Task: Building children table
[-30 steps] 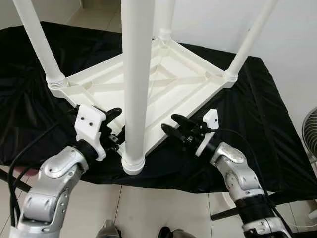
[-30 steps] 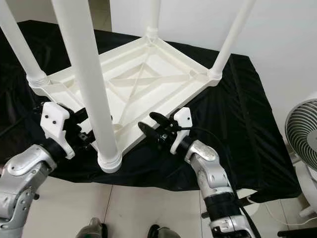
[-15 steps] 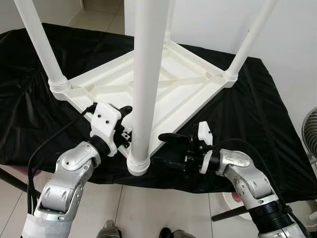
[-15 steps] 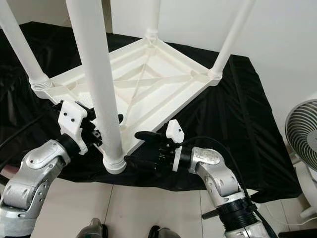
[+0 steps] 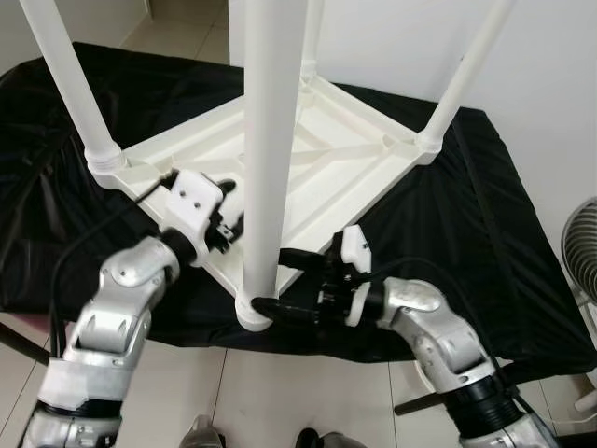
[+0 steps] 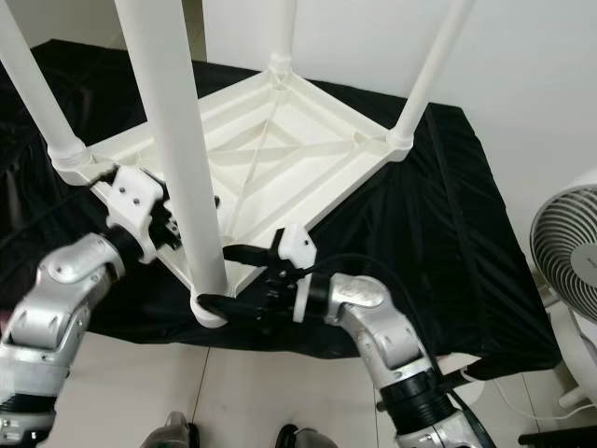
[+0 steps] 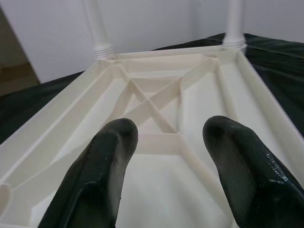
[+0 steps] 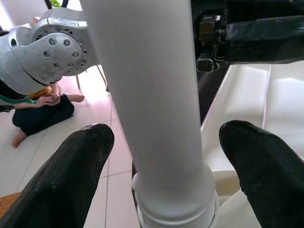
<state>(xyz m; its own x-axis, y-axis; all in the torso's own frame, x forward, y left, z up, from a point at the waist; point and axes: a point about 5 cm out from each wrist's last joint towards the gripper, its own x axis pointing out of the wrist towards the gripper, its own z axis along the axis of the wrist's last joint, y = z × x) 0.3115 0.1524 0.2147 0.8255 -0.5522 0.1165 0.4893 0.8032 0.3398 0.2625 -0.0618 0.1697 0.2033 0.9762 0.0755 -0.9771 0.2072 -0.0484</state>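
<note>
Children's table (image 5: 308, 159), white plastic, upside down on a black cloth (image 5: 466, 224) that covers the counter; its four legs point up. The nearest leg (image 5: 268, 140) stands at the corner closest to me. Around it I see pale floor tiles, a white wall and a fan (image 6: 569, 252) at the right. My right end effector (image 5: 280, 303) reaches in low from the right, its fingers spread either side of the nearest leg's base, not gripping it. My left end effector (image 5: 229, 229), fingers parted and holding nothing, hovers over the ribbed underside just beside that leg. Since a second ago, the right one has swung in to straddle the leg; the left has pushed inward.
</note>
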